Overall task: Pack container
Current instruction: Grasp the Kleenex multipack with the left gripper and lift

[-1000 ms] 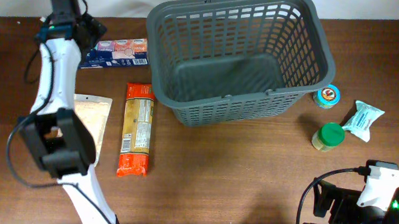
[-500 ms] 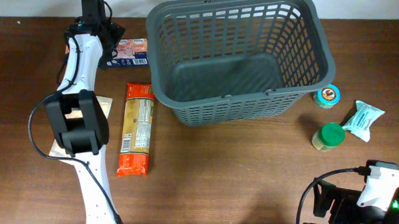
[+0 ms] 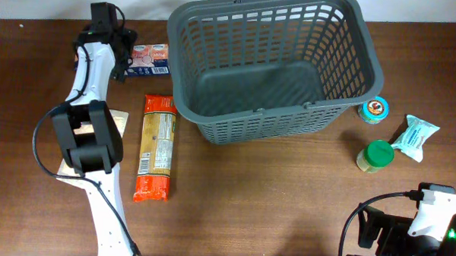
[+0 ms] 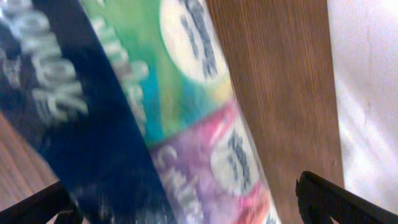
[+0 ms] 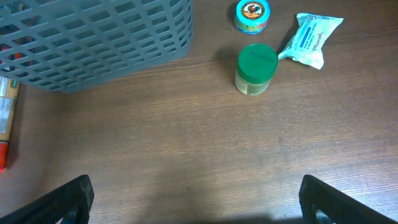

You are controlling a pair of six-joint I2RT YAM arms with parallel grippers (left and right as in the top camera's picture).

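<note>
Left gripper, jaws spread wide and empty, sits close over flat multicolour snack pack, likely light, crinkly, slippery, best pinched across its narrow width; container, near on gripper's right, empty, looks stiff, light, grippable by rim.

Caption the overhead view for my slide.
Open left gripper poised at a colourful packet beside the empty grey container.

Overhead: bright, even, diffuse light; sharp. Soft shadow along basket front wall. Left wrist: too close, pack heavily blurred, print unreadable; white strip at right edge blown out. Right wrist: sharp, mild sheen on bench.
</note>
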